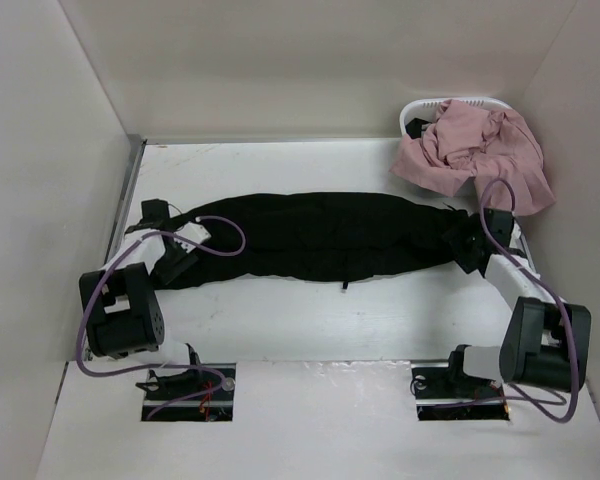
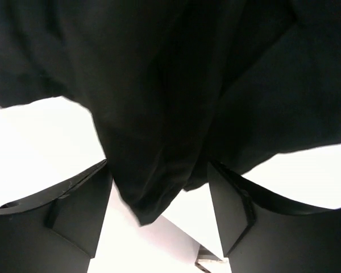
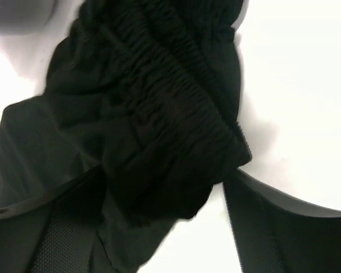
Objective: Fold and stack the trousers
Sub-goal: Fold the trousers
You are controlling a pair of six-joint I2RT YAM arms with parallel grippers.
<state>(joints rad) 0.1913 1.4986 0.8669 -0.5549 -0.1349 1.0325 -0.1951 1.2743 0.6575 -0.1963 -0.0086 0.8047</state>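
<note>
The black trousers (image 1: 330, 235) lie stretched left to right across the white table. My left gripper (image 1: 178, 262) sits at their left end. In the left wrist view its jaws stand open around a hanging fold of the leg fabric (image 2: 153, 170), with bare table showing beside both fingers (image 2: 79, 210). My right gripper (image 1: 468, 245) is at the right end. Its jaws are open around the gathered elastic waistband (image 3: 176, 114), and a white gap shows beside the right finger (image 3: 273, 227). A thin drawstring end (image 1: 345, 285) pokes out below the middle.
A dusty-pink garment (image 1: 475, 150) is heaped over a white basket (image 1: 425, 108) at the back right, just behind my right arm. Pale walls close in the table on the left, back and right. A metal rail (image 1: 128, 185) runs along the left edge.
</note>
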